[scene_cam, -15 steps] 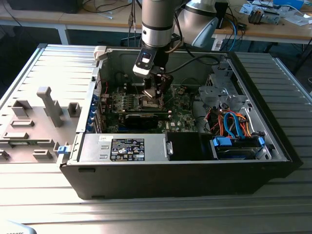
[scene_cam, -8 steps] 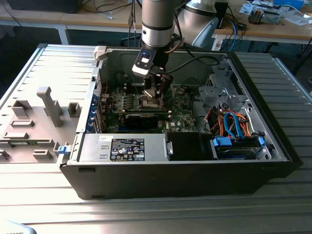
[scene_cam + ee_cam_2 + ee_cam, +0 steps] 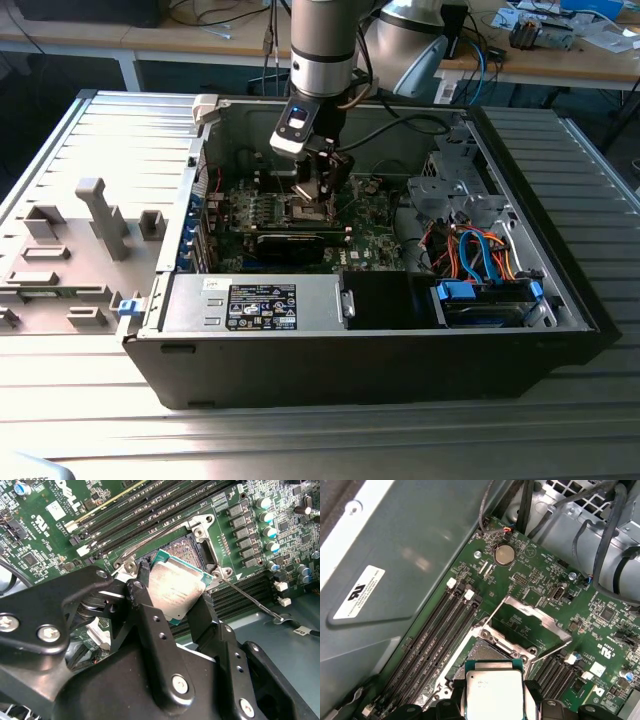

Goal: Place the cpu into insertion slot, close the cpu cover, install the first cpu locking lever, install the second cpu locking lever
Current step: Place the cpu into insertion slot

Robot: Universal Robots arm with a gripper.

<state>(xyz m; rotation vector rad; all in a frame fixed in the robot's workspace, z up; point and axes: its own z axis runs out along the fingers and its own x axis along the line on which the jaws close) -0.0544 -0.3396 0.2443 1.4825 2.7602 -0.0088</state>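
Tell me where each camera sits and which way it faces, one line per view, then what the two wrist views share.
Exterior view: off the arm, raised beside the open computer case, looking down into it; the arm and gripper show over the motherboard.
Second wrist view: on the wrist, looking along the black fingers toward the socket.
First wrist view: on the wrist, looking down at the raised cpu cover; fingertips show.
Shared: both wrist views show the cpu clamped by the gripper over the socket.

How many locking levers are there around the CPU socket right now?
2. One locking lever runs along the socket beside the memory slots; the other lever angles out from the opposite corner. Others may be hidden.
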